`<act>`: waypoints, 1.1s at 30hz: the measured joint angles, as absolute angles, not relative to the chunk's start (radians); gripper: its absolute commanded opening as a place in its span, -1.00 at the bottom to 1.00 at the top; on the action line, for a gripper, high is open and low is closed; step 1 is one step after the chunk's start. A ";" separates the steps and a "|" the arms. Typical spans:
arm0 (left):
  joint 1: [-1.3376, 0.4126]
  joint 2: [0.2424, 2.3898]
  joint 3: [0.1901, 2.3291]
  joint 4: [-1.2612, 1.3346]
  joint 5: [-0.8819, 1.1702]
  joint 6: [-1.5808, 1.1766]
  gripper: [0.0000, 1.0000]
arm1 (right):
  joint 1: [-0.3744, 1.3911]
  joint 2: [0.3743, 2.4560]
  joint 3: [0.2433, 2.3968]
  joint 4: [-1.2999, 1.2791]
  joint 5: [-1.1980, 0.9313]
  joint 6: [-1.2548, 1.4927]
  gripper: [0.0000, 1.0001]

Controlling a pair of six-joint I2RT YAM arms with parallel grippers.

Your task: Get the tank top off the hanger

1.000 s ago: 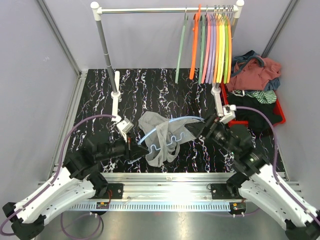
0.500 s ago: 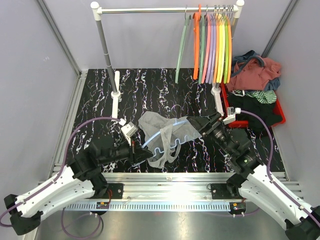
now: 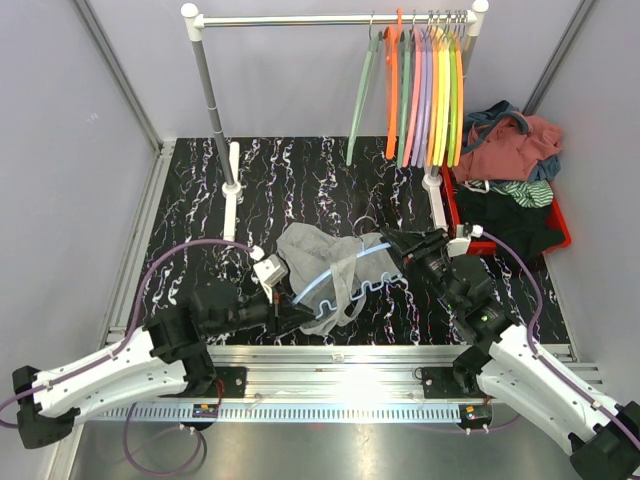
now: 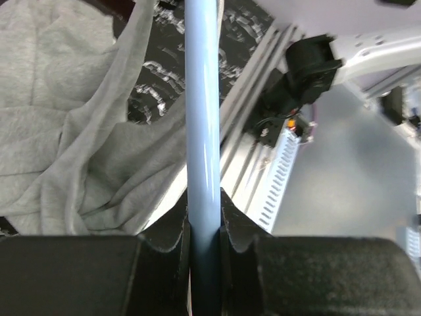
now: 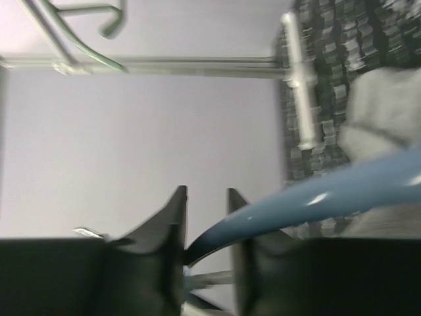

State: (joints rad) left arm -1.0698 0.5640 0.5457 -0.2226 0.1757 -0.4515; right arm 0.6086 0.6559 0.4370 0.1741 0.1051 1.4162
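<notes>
Left hand [image 4: 204, 214] clenches the hanger and right hand [image 5: 206, 214] is closing on it, tank top [image 3: 320, 255] bunched between.

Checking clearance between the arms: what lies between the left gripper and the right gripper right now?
The light blue hanger, with the grey tank top bunched on it, runs from left gripper to right gripper; the top view shows it.

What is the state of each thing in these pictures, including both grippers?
blue hanger: held by the left gripper, right gripper closing on it
tank top: crumpled on the table, still partly on the blue hanger
left gripper: shut on the blue hanger
right gripper: closing on the blue hanger
coloured hangers: hanging on the rail
red bin: filled with clothes
</notes>
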 measured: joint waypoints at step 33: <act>-1.125 1.057 0.722 0.147 0.006 -0.204 0.90 | 0.614 0.647 0.616 0.003 0.228 1.124 -1.00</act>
State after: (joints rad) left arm -1.1252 1.0573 0.7223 0.1467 0.0059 -0.2039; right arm 0.6140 0.6468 0.6163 0.0032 0.2276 1.1244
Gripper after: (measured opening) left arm 0.986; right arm 0.096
